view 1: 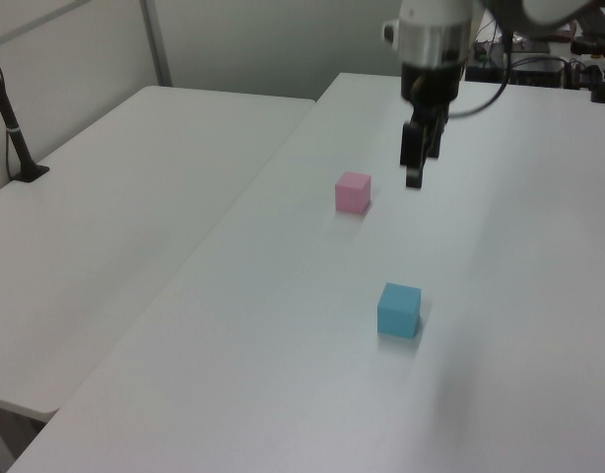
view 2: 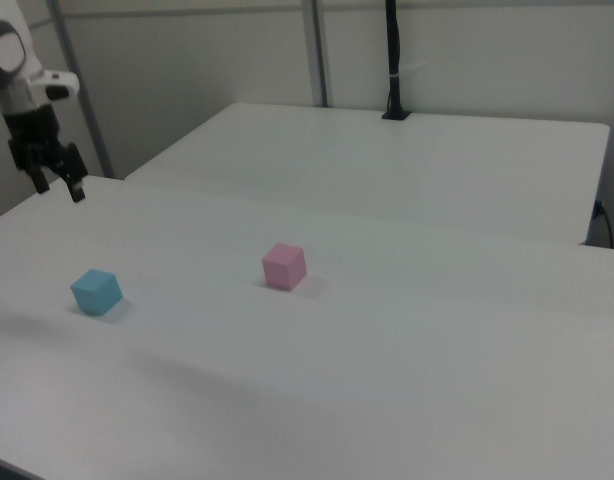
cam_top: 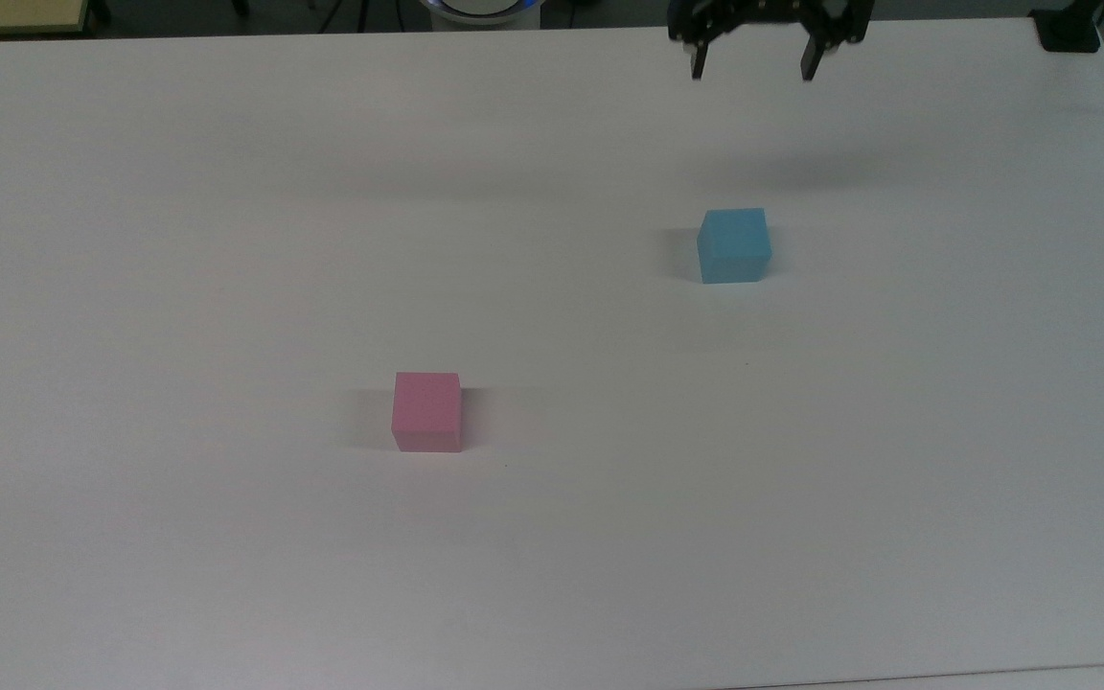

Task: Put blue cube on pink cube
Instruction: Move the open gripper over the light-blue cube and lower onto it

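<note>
The white surface (cam_top: 552, 575) carries both cubes, well apart, leaving you free approach room around each. Your arm (view 1: 436, 39) reaches in over the far edge in the top view. The pink cube (cam_top: 427, 412) sits near the surface's middle, bare-topped, ready as the base. The blue cube (cam_top: 733, 245) rests closer to the far edge, nothing touching it. Above it, your claw (cam_top: 753, 59) hangs with fingers spread wide, holding nothing, apparently readied for the pick-up.

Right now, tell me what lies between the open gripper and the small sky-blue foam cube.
Nothing: in the top view, bare white table separates the gripper from the small sky-blue foam cube.
</note>
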Robot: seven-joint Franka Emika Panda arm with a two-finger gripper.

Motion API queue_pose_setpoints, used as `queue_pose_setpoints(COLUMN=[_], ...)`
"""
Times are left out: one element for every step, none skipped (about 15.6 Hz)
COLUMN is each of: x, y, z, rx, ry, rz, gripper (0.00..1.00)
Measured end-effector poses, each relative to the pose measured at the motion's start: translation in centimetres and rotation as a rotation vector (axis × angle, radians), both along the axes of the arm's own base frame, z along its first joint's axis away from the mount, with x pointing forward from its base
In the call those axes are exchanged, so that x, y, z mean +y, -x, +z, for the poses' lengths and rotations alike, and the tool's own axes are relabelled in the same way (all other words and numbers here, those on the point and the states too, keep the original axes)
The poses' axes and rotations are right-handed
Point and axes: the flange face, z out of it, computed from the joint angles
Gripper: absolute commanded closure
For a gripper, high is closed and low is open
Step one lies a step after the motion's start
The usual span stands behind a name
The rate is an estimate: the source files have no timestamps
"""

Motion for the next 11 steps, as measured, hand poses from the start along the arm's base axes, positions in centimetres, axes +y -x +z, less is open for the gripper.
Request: queue_pose_setpoints(x=[0.4,1.0,1.5,1.9,2.3,2.6,2.9,3.2,3.5,3.6,3.6], y=[-0.3,-0.6,-0.8,-1.1,-1.4,-1.5,-1.6,-1.6,-1.4,-1.3,-1.2], z=[-2.0,-4.1,-6.2,-8.1,-9.8,-11.3,-12.5,-13.6,-14.4,-15.1,-15.7], rx=[0.006,0.012,0.016,0.018,0.021,0.023,0.026,0.031,0.040,0.050,0.059], ry=[0.003,0.005,0.006,0.006,0.007,0.007,0.009,0.011,0.015,0.020,0.025], rz=[0.005,0.011,0.017,0.021,0.025,0.028,0.031,0.036,0.041,0.044,0.044], gripper=[0.00,0.00,0.00,0.00,0.00,0.00,0.00,0.00,0.00,0.00,0.00])
